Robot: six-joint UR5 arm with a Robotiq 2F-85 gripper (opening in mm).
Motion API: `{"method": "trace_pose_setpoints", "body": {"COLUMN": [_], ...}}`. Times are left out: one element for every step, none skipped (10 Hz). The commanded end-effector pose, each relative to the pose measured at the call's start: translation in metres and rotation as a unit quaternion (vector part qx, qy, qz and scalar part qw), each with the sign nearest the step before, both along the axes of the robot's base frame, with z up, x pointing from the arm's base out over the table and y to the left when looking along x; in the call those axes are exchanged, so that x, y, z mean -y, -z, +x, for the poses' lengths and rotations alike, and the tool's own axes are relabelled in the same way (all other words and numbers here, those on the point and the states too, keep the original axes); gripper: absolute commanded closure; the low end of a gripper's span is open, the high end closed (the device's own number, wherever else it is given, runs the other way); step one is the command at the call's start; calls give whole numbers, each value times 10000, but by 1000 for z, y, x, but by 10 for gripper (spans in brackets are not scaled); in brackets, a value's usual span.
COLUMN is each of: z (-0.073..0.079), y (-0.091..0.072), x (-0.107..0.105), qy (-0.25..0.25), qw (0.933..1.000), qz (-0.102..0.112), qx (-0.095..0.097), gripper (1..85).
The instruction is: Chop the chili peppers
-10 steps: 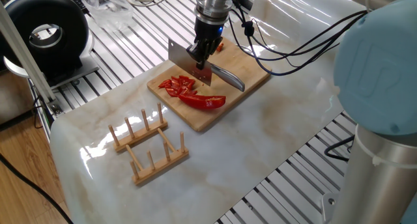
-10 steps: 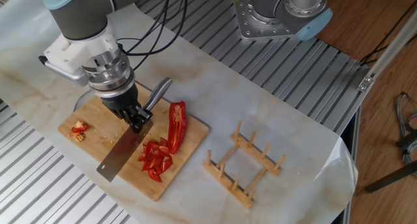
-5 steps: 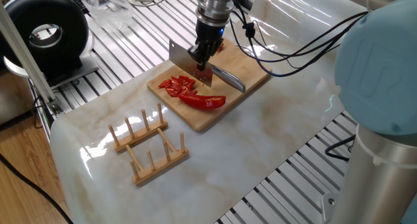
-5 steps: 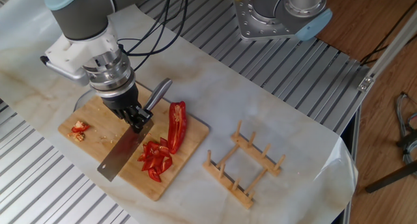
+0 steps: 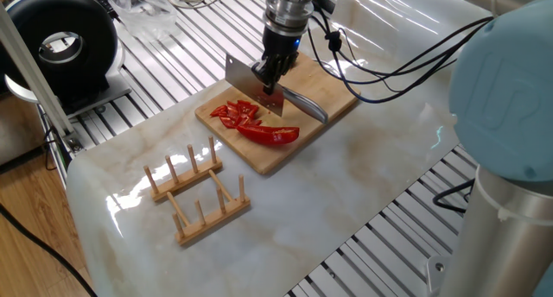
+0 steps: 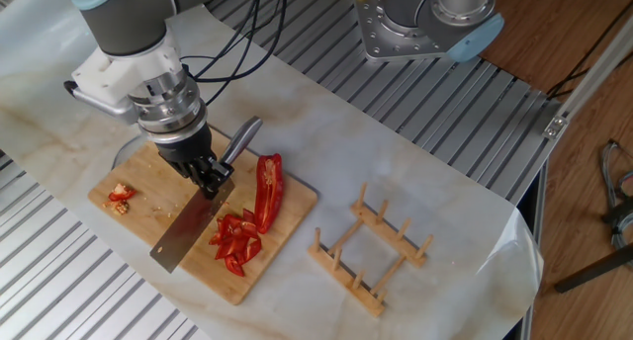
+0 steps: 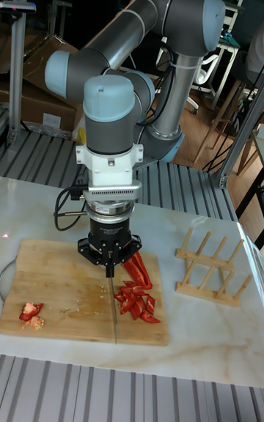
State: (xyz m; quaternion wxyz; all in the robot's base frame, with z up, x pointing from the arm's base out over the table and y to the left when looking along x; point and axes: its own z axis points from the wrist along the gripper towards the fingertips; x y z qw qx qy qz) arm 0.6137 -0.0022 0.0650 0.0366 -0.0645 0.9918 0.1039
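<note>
A: Where are the glossy red chili peppers (image 6: 259, 204)?

B: On the rectangular bamboo cutting board (image 6: 148, 213), which lies on the marble-patterned white table (image 5: 346, 172). One long curved half (image 5: 270, 135) lies whole near the board's edge facing the rack; just beside it sits a heap of cut red slices (image 7: 134, 300). A few red scraps (image 6: 121, 193) lie well apart at the board's far corner.

A: What stands over them?

B: A flat steel cleaver (image 6: 190, 233) with a silvery handle (image 6: 239, 141). The black fingers (image 6: 207, 178) of the robot's gripper (image 5: 267, 76) are closed narrowly on the cleaver near where blade meets handle. In the tall fixed view the blade (image 7: 113, 305) shows edge-on, upright, just beside the slices; whether its edge touches the board I cannot tell.

A: Anything else nearby?

B: A slatted wooden peg rack (image 6: 370, 249) stands on the table, apart from the board. Black cables (image 5: 389, 64) trail from the wrist. The table rests on ribbed aluminium rails (image 5: 164, 51), and a black round device (image 5: 60, 42) sits past the table's corner.
</note>
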Motion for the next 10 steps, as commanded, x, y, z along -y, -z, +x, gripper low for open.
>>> {"method": "trace_pose_setpoints", "body": {"z": [-1,-1,-1,0,0,-1,-1,0,0,0], "y": [-1,0,1,2,3,3,3,3,3,2], "x": [0,0,1,3,3,4,4,5,5,7], "qy": [17,10,-4,-14,-12,-27,-27,-33,-39,-47], "qw": [10000,10000,9999,9999,9999,9999,9999,9999,9999,9999], "qz": [83,83,82,81,88,79,72,64,55,55], "qx": [46,48,58,84,92,95,95,104,113,115], "gripper": [843,843,843,843,843,843,843,843,843,843]}}
